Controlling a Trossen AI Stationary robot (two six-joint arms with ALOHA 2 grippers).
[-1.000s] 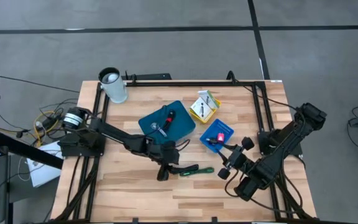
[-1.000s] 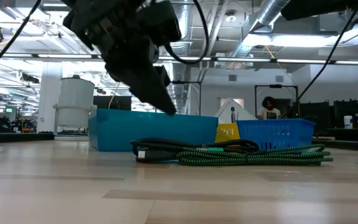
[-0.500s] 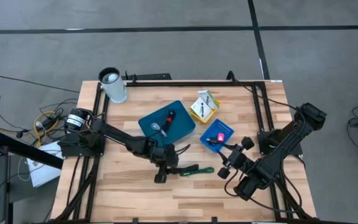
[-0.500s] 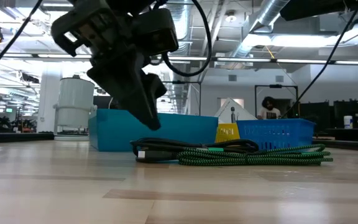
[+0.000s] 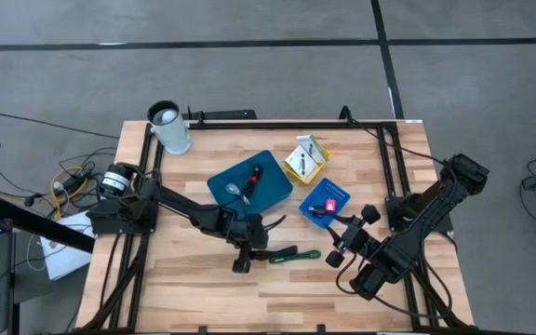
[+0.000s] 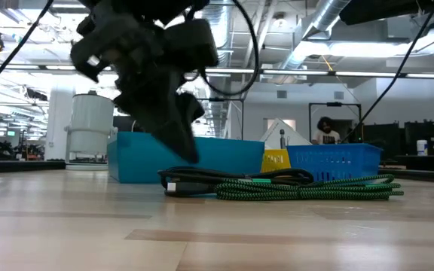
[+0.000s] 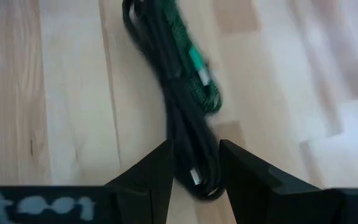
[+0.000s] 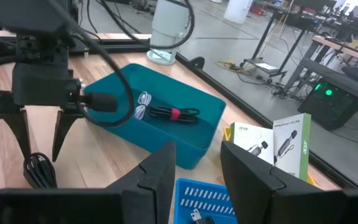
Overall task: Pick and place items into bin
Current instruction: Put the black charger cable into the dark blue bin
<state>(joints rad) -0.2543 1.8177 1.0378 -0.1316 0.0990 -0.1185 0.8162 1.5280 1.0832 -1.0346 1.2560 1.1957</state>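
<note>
- Since a second ago, the left gripper is sitting lower and farther from the teal bin, now hanging over the black end of the coiled cable; the cable, bins and right arm are lying where they were.
- Its fingers are standing apart with the cable's black strands running between them in the left wrist view; whether they are touching the cable is hard to tell, and nothing is being lifted.
- The cable, black with a green braided part, is lying flat on the counter, just in front of the teal bin in the low view.
- Motion blur is smearing the left gripper in the low view, hiding its tips there.
- The teal bin is holding a black bundle with a red band and a small silvery-white piece.
- The small blue basket is holding a pink-red piece; its other contents are too small to make out.
- The white box with green marks is standing in a yellow holder, partly cut off behind the right gripper's fingers.
- The right gripper is waiting beside the blue basket, fingers parted and holding nothing.
- A white cup-like container is standing at the counter's far corner.
</note>
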